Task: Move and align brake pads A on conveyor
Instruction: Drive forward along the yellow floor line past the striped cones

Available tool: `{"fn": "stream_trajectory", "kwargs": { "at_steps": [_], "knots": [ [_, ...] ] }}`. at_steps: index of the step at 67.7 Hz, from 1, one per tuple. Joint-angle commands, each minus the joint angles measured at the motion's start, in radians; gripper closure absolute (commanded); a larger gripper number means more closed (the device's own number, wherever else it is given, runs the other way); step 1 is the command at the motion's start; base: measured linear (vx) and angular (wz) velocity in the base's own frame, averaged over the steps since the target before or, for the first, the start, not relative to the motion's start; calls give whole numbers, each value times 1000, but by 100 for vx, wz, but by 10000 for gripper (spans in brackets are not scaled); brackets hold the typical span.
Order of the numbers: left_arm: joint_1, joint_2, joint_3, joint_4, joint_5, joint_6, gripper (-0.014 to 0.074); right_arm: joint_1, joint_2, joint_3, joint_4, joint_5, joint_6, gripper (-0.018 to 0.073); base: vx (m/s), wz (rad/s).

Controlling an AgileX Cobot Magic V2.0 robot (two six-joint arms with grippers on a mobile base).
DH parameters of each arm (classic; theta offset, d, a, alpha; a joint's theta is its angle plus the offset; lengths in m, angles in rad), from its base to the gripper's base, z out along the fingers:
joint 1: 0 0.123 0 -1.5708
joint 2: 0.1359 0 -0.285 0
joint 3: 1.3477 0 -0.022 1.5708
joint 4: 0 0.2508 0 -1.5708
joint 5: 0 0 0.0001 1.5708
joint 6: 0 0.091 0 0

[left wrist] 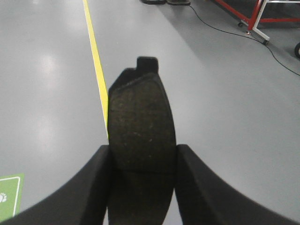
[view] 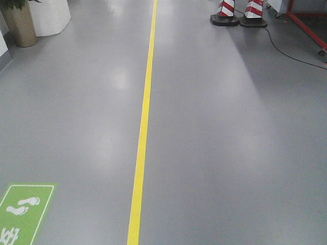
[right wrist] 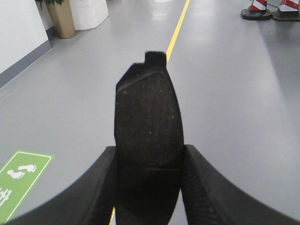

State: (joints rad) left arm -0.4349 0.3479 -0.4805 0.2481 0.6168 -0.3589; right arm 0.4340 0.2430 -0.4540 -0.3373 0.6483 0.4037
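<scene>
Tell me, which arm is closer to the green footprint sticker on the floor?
Probably the left. The sticker lies on the robot's left, left of the yellow line. The left fingers and right fingers, each gripping a brake pad, both hang to its right.

Factory-type hall, glossy grey floor, yellow lane line up the centre, striped cones upper right, green footprint sign lower left, red wheeled frame upper right.
</scene>
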Motion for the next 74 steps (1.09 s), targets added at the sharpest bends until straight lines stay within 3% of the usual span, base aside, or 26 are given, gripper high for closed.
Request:
{"fn": "stream_trajectory", "kwargs": {
  "at_steps": [1, 34, 74],
  "knots": [
    [-4, 10, -27, 12, -99, -7, 602, -4, 10, -28, -27, -89, -10, 564, 30, -3],
    [-4, 10, -27, 12, -99, -7, 602, -4, 10, -28, -27, -89, -10, 564, 43, -6],
    [-4, 10, -27, 12, -99, -7, 602, -4, 10, -28, -27, -89, -10, 564, 61, 1]
  ]
}}
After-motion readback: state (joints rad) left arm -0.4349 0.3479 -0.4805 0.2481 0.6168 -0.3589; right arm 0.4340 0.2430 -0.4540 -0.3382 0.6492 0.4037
